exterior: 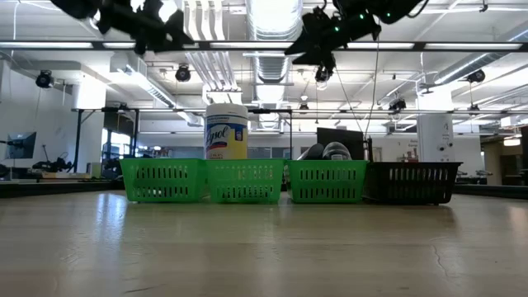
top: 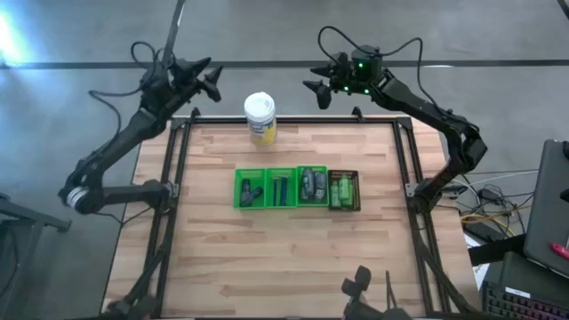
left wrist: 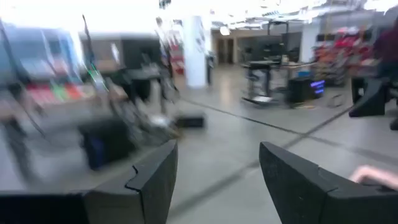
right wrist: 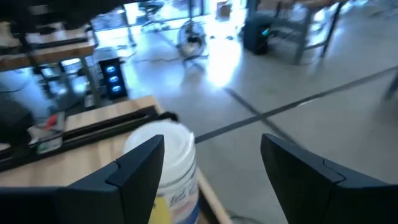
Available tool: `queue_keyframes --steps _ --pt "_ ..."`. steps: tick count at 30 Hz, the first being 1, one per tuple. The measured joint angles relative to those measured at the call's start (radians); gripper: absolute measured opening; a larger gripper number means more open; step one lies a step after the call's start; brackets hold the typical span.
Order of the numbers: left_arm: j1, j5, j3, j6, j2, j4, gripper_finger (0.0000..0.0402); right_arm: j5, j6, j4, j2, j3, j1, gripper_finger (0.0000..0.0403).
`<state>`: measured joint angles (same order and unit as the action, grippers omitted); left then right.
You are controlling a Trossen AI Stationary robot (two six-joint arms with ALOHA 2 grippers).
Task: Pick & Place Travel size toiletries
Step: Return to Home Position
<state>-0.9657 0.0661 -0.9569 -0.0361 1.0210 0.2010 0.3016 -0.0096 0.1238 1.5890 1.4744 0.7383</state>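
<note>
The travel size toiletries lie in a row of small baskets at the table's middle. There are dark pieces in the left green basket [top: 250, 190], a bluish one in the second [top: 281, 188], grey ones in the third [top: 311, 184] and bright green bottles in the dark basket [top: 344, 191]. In the low view, grey tops [exterior: 326, 152] show above the third basket. My left gripper [top: 209, 84] [left wrist: 217, 180] hangs open, high over the table's far left corner. My right gripper [top: 318, 89] [right wrist: 211, 174] hangs open, high over the far edge, right of the jar. Neither has anything between its fingers.
A big white-lidded jar [top: 260, 118] [right wrist: 168, 162] with a yellow label stands near the far edge, between the two grippers and below them. Bare wood lies in front of the baskets [exterior: 247, 181] toward the near edge. A dark frame [top: 176, 160] runs along the table's sides.
</note>
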Motion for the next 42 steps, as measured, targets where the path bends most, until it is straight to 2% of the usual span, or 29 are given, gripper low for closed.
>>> queue_keyframes --steps 3,7,11,16,19,21,23,33,37,40,42 --pt "0.120 -0.145 0.002 -0.150 -0.120 -0.021 0.0231 -0.089 -0.019 -0.003 -0.001 0.014 -0.030 0.0273" --pt "0.213 -0.206 0.008 -0.175 -0.290 -0.089 0.0231 -0.099 -0.005 0.000 0.009 0.015 -0.041 0.0280" --pt "0.205 -0.266 0.010 -0.173 -0.421 -0.218 0.0231 -0.097 0.015 -0.002 0.039 0.011 -0.041 0.0285" --pt "0.183 -0.279 0.010 -0.206 -0.563 -0.256 0.0231 -0.092 0.065 -0.037 0.073 0.010 -0.042 0.0281" --pt "0.182 -0.370 0.005 -0.230 -0.640 -0.303 0.0231 -0.092 0.066 -0.055 0.081 0.010 -0.046 0.0271" --pt "0.182 -0.418 0.015 -0.211 -0.671 -0.390 0.0231 -0.092 0.067 -0.058 0.082 0.010 -0.047 0.0263" --pt "0.182 -0.415 0.033 -0.174 -0.692 -0.475 0.0231 -0.092 0.076 -0.058 0.082 0.010 -0.048 0.0256" --pt "0.182 -0.159 0.276 0.127 -0.720 -0.395 0.0231 -0.093 0.089 -0.061 0.082 0.010 -0.064 0.0227" --pt "0.182 -0.243 0.379 0.123 -0.759 -0.449 0.0231 -0.093 0.088 -0.060 0.082 0.010 -0.081 0.0220" --pt "0.182 -0.408 0.459 0.123 -0.786 -0.488 0.0231 -0.093 0.086 -0.060 0.082 0.010 -0.092 0.0217" --pt "0.181 -0.471 0.497 0.123 -0.800 -0.501 0.0231 -0.093 0.086 -0.052 0.082 0.010 -0.093 0.0214"
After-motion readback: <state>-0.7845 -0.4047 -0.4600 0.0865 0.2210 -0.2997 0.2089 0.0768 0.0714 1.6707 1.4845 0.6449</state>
